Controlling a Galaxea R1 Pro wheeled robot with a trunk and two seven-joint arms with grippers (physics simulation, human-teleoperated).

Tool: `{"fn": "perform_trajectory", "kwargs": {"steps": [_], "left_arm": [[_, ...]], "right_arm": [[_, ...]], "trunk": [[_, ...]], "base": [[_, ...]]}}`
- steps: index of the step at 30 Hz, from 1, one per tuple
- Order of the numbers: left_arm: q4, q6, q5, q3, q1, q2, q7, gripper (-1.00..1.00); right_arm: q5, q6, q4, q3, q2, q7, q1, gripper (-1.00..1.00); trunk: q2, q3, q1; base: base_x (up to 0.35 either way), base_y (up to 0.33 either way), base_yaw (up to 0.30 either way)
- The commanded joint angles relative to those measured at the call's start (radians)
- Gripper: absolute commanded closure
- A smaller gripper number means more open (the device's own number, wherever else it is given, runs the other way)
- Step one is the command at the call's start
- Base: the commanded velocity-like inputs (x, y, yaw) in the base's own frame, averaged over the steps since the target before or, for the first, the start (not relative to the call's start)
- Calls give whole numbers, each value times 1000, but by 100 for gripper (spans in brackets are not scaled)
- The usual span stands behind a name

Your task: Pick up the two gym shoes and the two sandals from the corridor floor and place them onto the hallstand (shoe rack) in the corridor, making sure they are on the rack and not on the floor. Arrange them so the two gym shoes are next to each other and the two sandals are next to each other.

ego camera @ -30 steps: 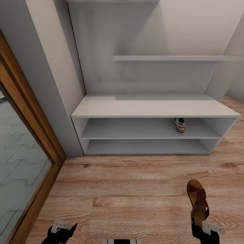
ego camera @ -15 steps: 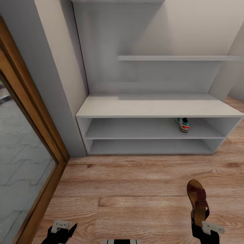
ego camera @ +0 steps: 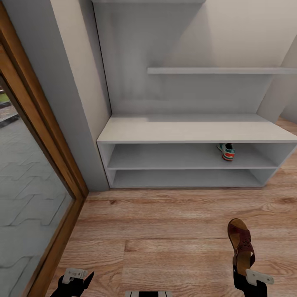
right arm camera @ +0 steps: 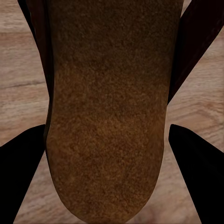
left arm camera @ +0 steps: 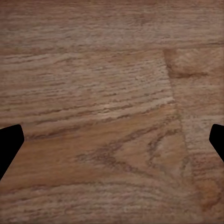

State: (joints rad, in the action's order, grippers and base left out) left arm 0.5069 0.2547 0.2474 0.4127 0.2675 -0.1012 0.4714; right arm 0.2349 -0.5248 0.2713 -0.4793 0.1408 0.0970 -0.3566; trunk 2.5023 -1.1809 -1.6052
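One gym shoe (ego camera: 227, 152) already sits on the upper open shelf of the hallstand (ego camera: 194, 131), toward its right end, while the right gripper (ego camera: 246, 275) carries a sandal (ego camera: 241, 244) above the corridor floor (ego camera: 165, 231) in front of the stand, and the left gripper (ego camera: 76, 280) hangs low — head view. Left wrist view: fingers (left arm camera: 9, 144) spread wide over bare planks, holding nothing. Right wrist view: sandal's tan footbed (right arm camera: 109, 112) pinched between the dark fingers (right arm camera: 23, 168) — transport step, I judge; next, close on the stand and set the sandal on a shelf with room beside it for its mate.

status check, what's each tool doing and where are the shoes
Right tool shut on sandal, carried above floor. Left tool open, nothing in it. One gym shoe on hallstand upper open shelf. Path ahead unobstructed.
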Motion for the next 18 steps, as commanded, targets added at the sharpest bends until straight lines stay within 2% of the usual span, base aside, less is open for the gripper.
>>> {"fn": "perform_trajectory", "kwargs": {"steps": [1, 18], "left_arm": [[-1, 6, 11, 8, 1, 1, 6, -100], [17, 7, 8, -1, 7, 10, 15, -100]], "right_arm": [[11, -3, -1, -4, 0, 6, -1, 100], [11, -2, -1, -3, -1, 6, -1, 100]], "trunk": [[0, -1, 0], [0, -1, 0]], "base": [[0, 10, 0], [0, 1, 0]]}}
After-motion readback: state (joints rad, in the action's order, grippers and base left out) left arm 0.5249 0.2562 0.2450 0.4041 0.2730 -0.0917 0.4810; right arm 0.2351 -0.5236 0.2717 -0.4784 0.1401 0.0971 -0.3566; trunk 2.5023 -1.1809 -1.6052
